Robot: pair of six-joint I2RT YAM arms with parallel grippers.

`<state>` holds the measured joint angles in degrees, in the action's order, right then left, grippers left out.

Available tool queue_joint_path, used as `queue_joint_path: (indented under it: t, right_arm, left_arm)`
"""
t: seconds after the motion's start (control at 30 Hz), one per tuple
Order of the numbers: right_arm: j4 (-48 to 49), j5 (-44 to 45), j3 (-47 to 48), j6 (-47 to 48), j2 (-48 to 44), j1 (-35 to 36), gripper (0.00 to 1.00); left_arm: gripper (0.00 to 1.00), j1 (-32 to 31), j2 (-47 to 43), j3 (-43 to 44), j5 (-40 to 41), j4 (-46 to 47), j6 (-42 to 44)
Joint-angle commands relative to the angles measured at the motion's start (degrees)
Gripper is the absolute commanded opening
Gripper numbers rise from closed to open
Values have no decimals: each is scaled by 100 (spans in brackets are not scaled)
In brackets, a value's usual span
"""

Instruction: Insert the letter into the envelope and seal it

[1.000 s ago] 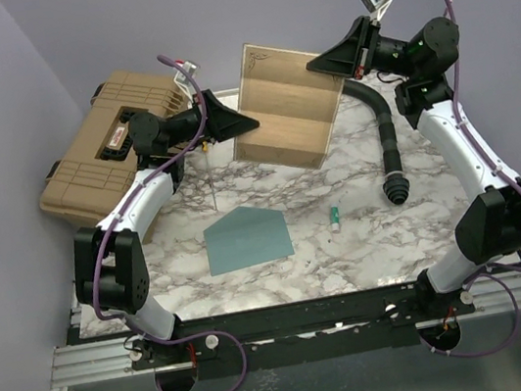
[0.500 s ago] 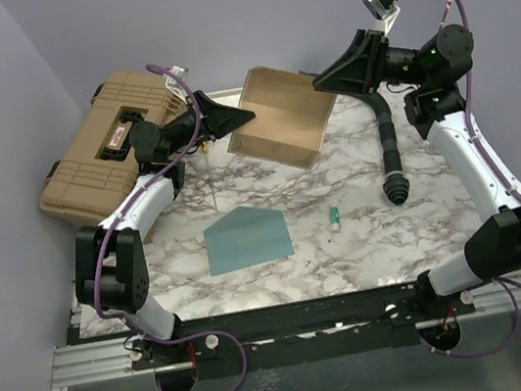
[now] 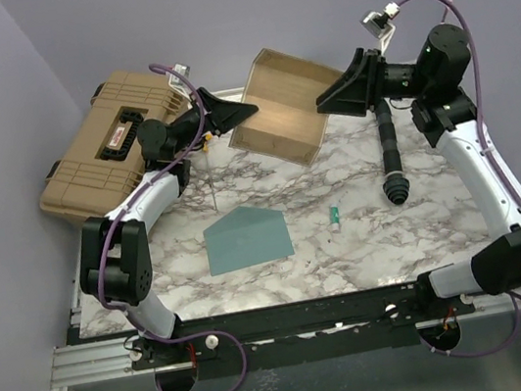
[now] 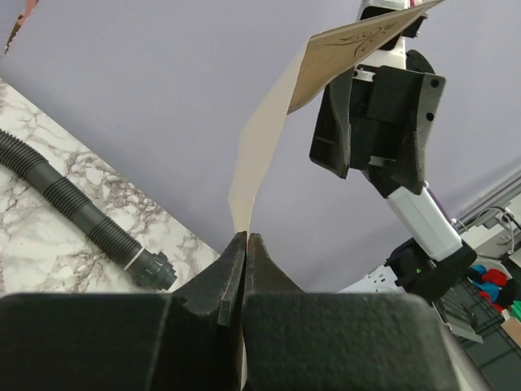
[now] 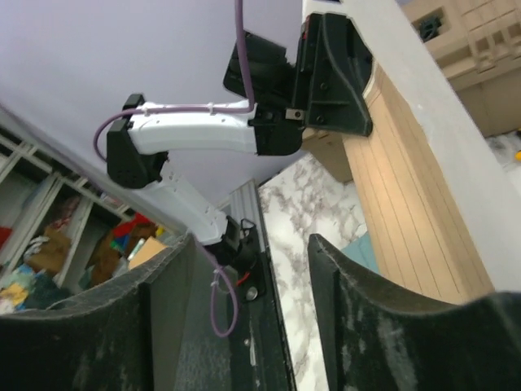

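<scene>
The tan letter point(image 3: 287, 102) hangs above the far side of the table, tilted and bent. My left gripper point(image 3: 249, 111) is shut on its left edge; in the left wrist view the sheet point(image 4: 264, 142) rises out of the closed jaws point(image 4: 246, 238). At the letter's right edge my right gripper point(image 3: 323, 103) stands open. In the right wrist view the letter point(image 5: 415, 204) lies outside the right finger, and nothing sits between the fingers point(image 5: 252, 244). The teal envelope point(image 3: 247, 238) lies flat on the marble near the front, flap pointing away.
A tan hard case point(image 3: 105, 153) sits at the back left. A black ribbed hose point(image 3: 388, 150) lies on the right. A small green tube point(image 3: 335, 216) rests right of the envelope. A thin rod point(image 3: 210, 179) stands behind the envelope.
My right gripper has opened, let go of the letter and drawn back a little. The letter has tipped down and now hangs from the left gripper alone.
</scene>
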<state>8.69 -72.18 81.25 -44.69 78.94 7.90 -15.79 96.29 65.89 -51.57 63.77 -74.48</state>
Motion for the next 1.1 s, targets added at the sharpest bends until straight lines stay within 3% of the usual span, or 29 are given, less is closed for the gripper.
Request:
queue_joint_path:
  t: [0.0,0.13,0.4,0.5,0.6,0.7,0.8,0.9,1.07]
  right_arm:
    - [-1740,1270,449,1290,-425,35,67]
    - [-1880,2965,181,1051,-741,36,81]
    - [-165,4777,-1545,-643,-1661,35,95]
    - [339,4674,-1856,-777,-1599,36,98]
    - [1153,3988,-1856,-865,-1281,32,98]
    - [2100,3305,-1628,-1062,-989,35,92]
    - [2639,2861,-1311,-1091,-753,36,64]
    - [2768,2537,-1001,-1093,-540,32,47]
    - [2907,2374,-883,-1031,-414,35,38]
  left_arm:
    - [0,-12,29,284,50,215,229]
    - [0,-6,-65,348,120,215,85]
    - [0,11,-363,506,535,215,-490]
    - [0,23,-443,596,756,206,-796]
    - [0,21,-466,692,891,211,-1148]
    - [0,21,-514,719,931,210,-1408]
    - [0,23,-532,747,890,206,-1545]
    - [0,23,-533,771,851,206,-1572]
    - [0,23,-429,884,836,206,-1693]
